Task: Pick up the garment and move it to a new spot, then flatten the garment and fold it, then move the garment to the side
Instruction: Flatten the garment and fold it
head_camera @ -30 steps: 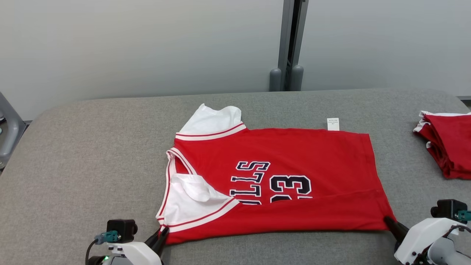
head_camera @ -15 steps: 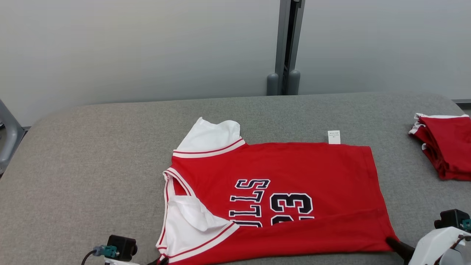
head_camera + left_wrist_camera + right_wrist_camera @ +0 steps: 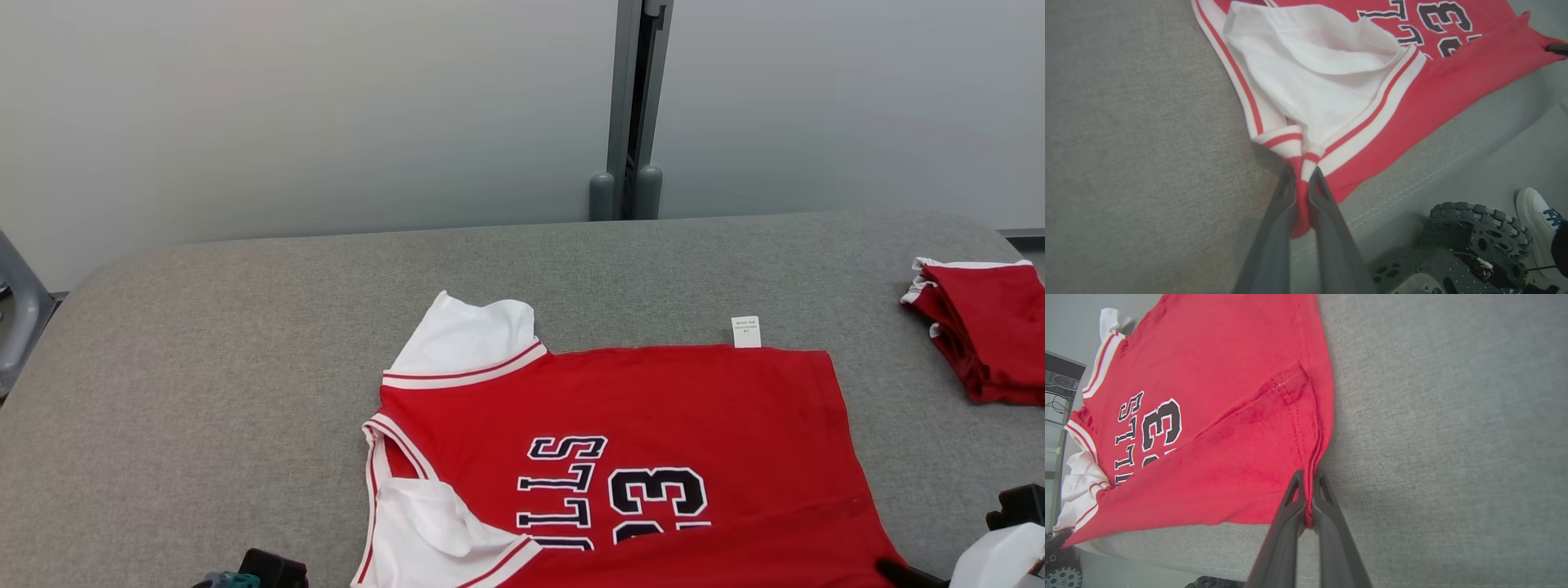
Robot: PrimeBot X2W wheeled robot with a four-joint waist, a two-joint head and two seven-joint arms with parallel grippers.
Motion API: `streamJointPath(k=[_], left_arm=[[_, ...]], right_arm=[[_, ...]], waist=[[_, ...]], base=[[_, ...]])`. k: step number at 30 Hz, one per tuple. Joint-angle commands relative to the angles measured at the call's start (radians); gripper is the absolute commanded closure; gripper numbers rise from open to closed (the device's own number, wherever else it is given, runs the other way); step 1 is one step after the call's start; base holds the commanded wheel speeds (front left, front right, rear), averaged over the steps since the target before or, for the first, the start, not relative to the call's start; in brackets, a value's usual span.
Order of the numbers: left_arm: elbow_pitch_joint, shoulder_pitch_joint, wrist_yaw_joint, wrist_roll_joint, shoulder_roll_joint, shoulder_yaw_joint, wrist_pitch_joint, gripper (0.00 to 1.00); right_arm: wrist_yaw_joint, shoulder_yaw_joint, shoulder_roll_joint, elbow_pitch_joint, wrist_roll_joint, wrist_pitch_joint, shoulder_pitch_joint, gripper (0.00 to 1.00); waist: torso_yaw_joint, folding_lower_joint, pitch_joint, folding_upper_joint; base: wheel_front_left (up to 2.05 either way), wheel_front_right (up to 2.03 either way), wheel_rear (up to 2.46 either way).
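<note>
On table (image 3: pixel 245 327), garment (image 3: pixel 653 400) corners pinched, left claw (image 3: pixel 1302 174), right claw (image 3: pixel 1309 476)

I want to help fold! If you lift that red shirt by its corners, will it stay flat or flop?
Probably flop: the shirt bunches where the left fingers pinch it. Likely light, since its sleeve lies in soft thin folds.

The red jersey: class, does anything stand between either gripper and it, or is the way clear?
Nothing visible does. The left gripper is shut on the red jersey at its striped sleeve corner, and the right gripper is shut on its hem corner. The folded red pile lies apart, at the right of the table.
</note>
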Motion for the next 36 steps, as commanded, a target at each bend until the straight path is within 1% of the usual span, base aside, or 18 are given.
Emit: streamJointPath(k=[1, 3, 4, 5, 10, 14, 16, 20, 22, 25, 27, 28, 30, 31, 34, 36], left_arm=[[-0.019, 0.012, 0.010, -0.005, 0.016, 0.004, 0.006, 1.00], [-0.049, 0.022, 0.025, -0.008, 0.022, 0.009, 0.002, 0.98], [-0.065, 0.024, 0.050, 0.006, 0.024, 0.018, -0.014, 0.04], [-0.070, 0.028, 0.056, 0.005, 0.021, 0.017, -0.014, 0.00], [-0.093, 0.022, 0.085, 0.005, 0.022, 0.035, -0.031, 0.00], [-0.111, 0.009, 0.117, -0.005, 0.016, 0.079, -0.079, 0.00], [-0.116, 0.001, 0.134, -0.011, 0.008, 0.108, -0.115, 0.00], [-0.111, -0.020, 0.171, -0.012, -0.022, 0.174, -0.222, 0.00], [-0.100, -0.031, 0.182, -0.002, -0.042, 0.198, -0.281, 0.00], [-0.078, -0.052, 0.191, 0.010, -0.076, 0.232, -0.367, 0.00], [-0.062, -0.062, 0.188, 0.024, -0.103, 0.256, -0.403, 0.00], [-0.056, -0.065, 0.177, 0.026, -0.120, 0.269, -0.413, 0.00], [-0.038, -0.061, 0.149, 0.010, -0.167, 0.315, -0.424, 0.00], [-0.029, -0.063, 0.142, 0.022, -0.184, 0.346, -0.427, 0.00], [-0.019, -0.057, 0.120, 0.107, -0.267, 0.466, -0.428, 0.00], [-0.012, -0.043, 0.096, 0.175, -0.317, 0.533, -0.428, 0.00]], right_arm=[[0.000, -0.006, -0.012, -0.001, 0.004, 0.000, 0.013, 1.00], [0.000, -0.011, -0.013, 0.009, 0.000, -0.009, 0.017, 1.00], [0.000, -0.025, -0.001, 0.033, 0.009, -0.021, 0.014, 0.00], [0.000, -0.028, 0.007, 0.041, 0.011, -0.020, 0.011, 0.00], [0.000, -0.051, 0.012, 0.055, -0.008, -0.058, -0.021, 0.00], [0.000, -0.071, 0.007, 0.066, -0.038, -0.119, -0.048, 0.00], [0.000, -0.084, 0.009, 0.065, -0.055, -0.159, -0.059, 0.00], [0.000, -0.100, 0.009, 0.055, -0.125, -0.281, -0.088, 0.00], [0.000, -0.105, 0.015, 0.056, -0.167, -0.351, -0.104, 0.00], [0.000, -0.116, 0.031, 0.063, -0.234, -0.415, -0.126, 0.00], [0.000, -0.131, 0.046, 0.072, -0.287, -0.435, -0.135, 0.00], [0.000, -0.145, 0.055, 0.077, -0.311, -0.438, -0.137, 0.00], [0.000, -0.210, 0.083, 0.071, -0.357, -0.443, -0.141, 0.00], [0.000, -0.249, 0.097, 0.063, -0.387, -0.442, -0.133, 0.00], [0.000, -0.343, 0.149, 0.038, -0.501, -0.442, -0.089, 0.00], [0.000, -0.399, 0.180, 0.023, -0.561, -0.441, -0.073, 0.00]], waist=[[0.000, 0.0000, -0.001, -0.0001], [-0.001, 0.0000, -0.001, -0.0001], [-0.001, 0.0000, -0.001, -0.0001], [-0.002, 0.0000, -0.001, -0.0001], [-0.001, 0.0000, 0.002, -0.0001], [0.001, 0.0000, 0.005, -0.0001], [0.003, 0.0000, 0.006, -0.0001], [0.004, 0.0000, 0.010, -0.0001], [0.003, 0.0000, 0.012, -0.0001], [0.000, 0.0000, 0.015, -0.0001], [-0.003, 0.0000, 0.017, -0.0001], [-0.005, 0.0000, 0.018, -0.0001], [-0.009, 0.0000, 0.021, -0.0001], [-0.011, 0.0000, 0.024, -0.0001], [-0.017, 0.0000, 0.032, -0.0001], [-0.021, 0.0000, 0.037, -0.0001]], base=[[0.00, 0.00, 0.00], [0.00, 0.00, 0.00], [0.00, 0.00, 0.00], [0.00, 0.00, 0.00], [0.00, 0.00, 0.00], [0.00, 0.00, 0.00], [0.00, 0.00, 0.00], [0.00, 0.00, 0.00], [0.00, 0.00, 0.00], [0.00, 0.00, 0.00], [0.00, 0.00, 0.00], [0.00, 0.00, 0.00], [0.00, 0.00, 0.00], [0.00, 0.00, 0.00], [0.00, 0.00, 0.00], [0.00, 0.00, 0.00]])
